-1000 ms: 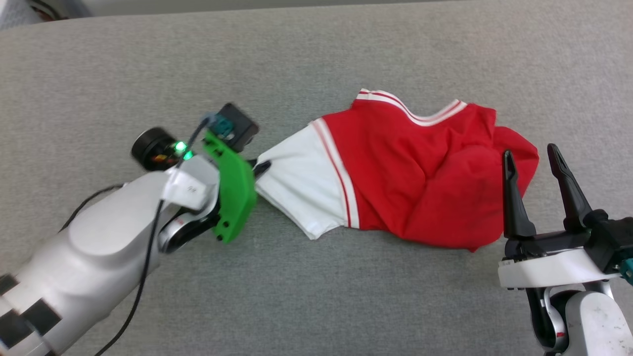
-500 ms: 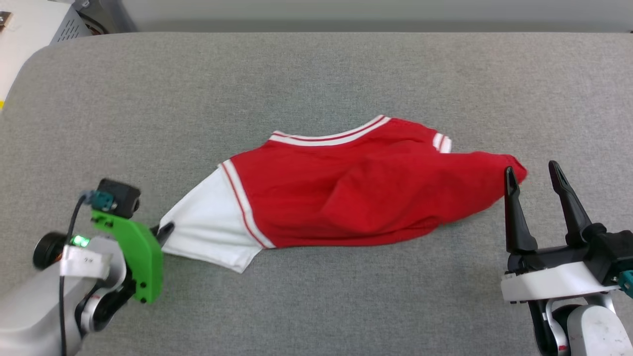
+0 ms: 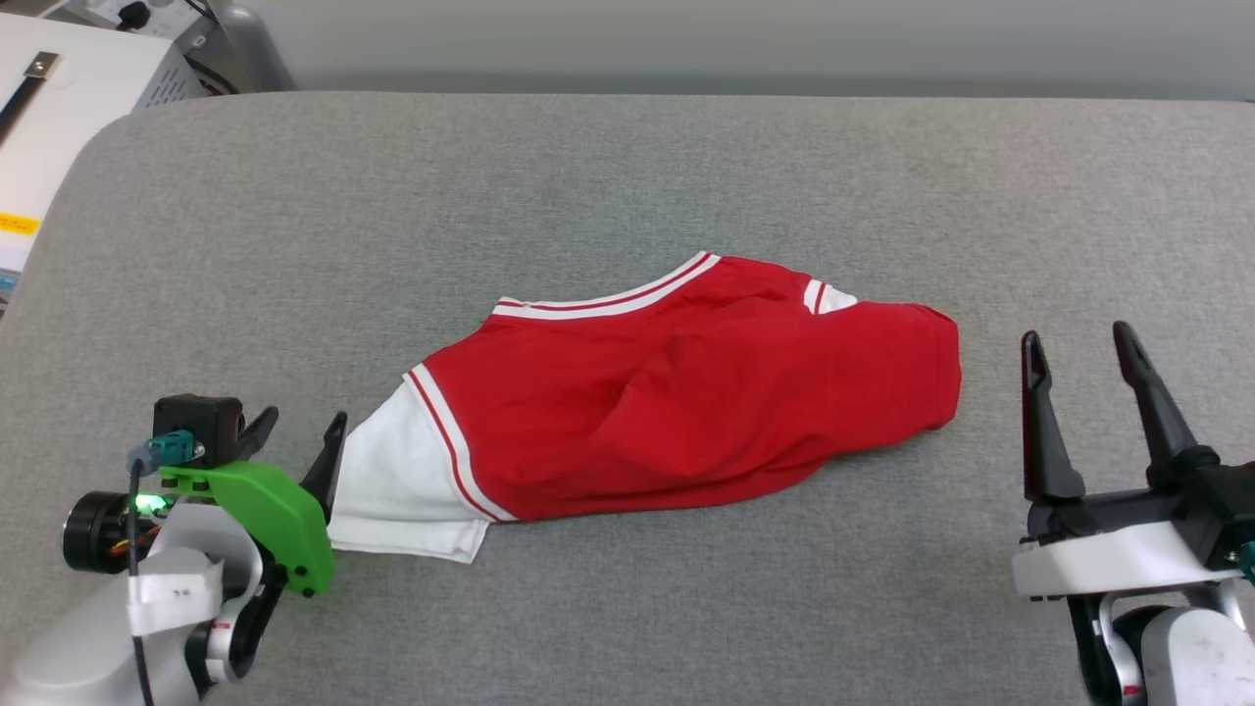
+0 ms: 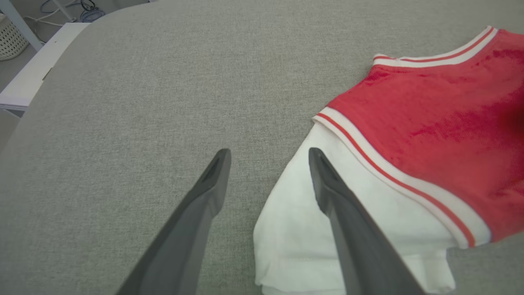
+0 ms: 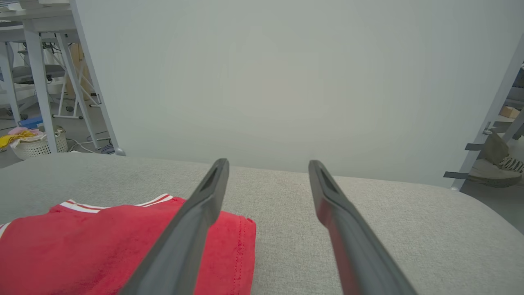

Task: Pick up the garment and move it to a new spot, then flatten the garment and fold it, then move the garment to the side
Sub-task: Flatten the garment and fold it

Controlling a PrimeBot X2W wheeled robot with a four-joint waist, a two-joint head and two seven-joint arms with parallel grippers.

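Garment (image 3: 686, 412) in the middle of the grey padded table (image 3: 588, 167), lying crumpled and not flat, stretched from 8 o'clock to 3 o'clock in the head view. Red body bunched in soft folds. One white sleeve (image 3: 392, 480) at the 8 o'clock end, with red-white trim along the seam to the red part. Striped collar (image 3: 608, 299) along the 12 o'clock edge.

At 8 o'clock from the garment, the left gripper (image 3: 304, 417), fingers spread wide and gripping nothing. One finger just at the outer edge of the white sleeve, the other over bare table; touching the cloth or not, impossible to tell. In the left wrist view, a strip of sleeve edge between the two fingers, otherwise grey table there.

At 3 o'clock from the garment, the right gripper (image 3: 1076, 333), near the red hem but apart from it, fingers wide apart, holding nothing, pointing to 12 o'clock. In the right wrist view, the red hem at 8 o'clock, a pale wall panel (image 5: 286, 82) beyond the table's far edge.

White cabinet (image 3: 59, 98) at the 10 o'clock corner of the head view.
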